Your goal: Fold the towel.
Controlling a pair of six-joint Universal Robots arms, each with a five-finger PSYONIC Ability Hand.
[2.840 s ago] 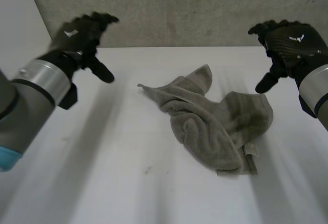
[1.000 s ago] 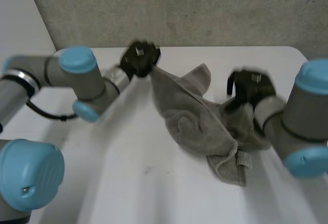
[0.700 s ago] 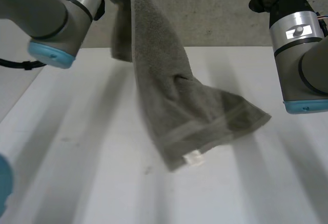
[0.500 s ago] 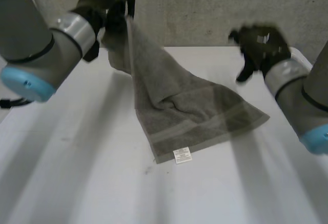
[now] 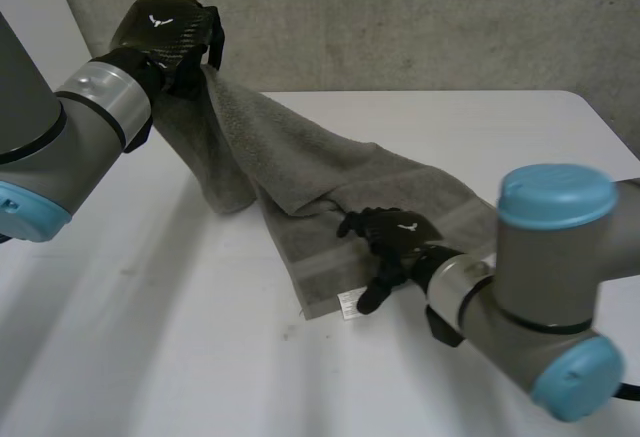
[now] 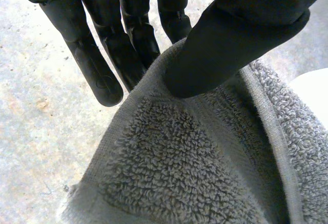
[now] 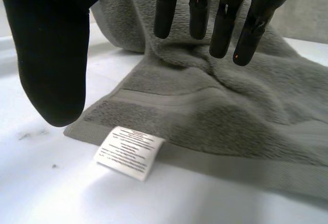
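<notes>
A grey towel (image 5: pixel 330 182) stretches from my raised left hand (image 5: pixel 172 37) down to the white table (image 5: pixel 200 357). Its lower end lies flat, with a white label (image 5: pixel 347 303) at the near edge. In the left wrist view my left hand's thumb (image 6: pixel 230 39) pinches a towel (image 6: pixel 205 162) corner against the fingers (image 6: pixel 97 65). My right hand (image 5: pixel 390 242) hovers low over the towel's near edge, open, with nothing in it. The right wrist view has its fingers (image 7: pixel 220 24) straight above the towel (image 7: pixel 230 111), its thumb (image 7: pixel 51 55) above the corner with the label (image 7: pixel 129 152).
A grey wall (image 5: pixel 400 17) stands behind the table's far edge. Bare table lies in front of the towel and to its left. My right arm's elbow (image 5: pixel 555 277) reaches across the table's near right part.
My left hand lifted a towel corner off the table and holds it high at the far left. The right hand came down to the towel's near edge.
</notes>
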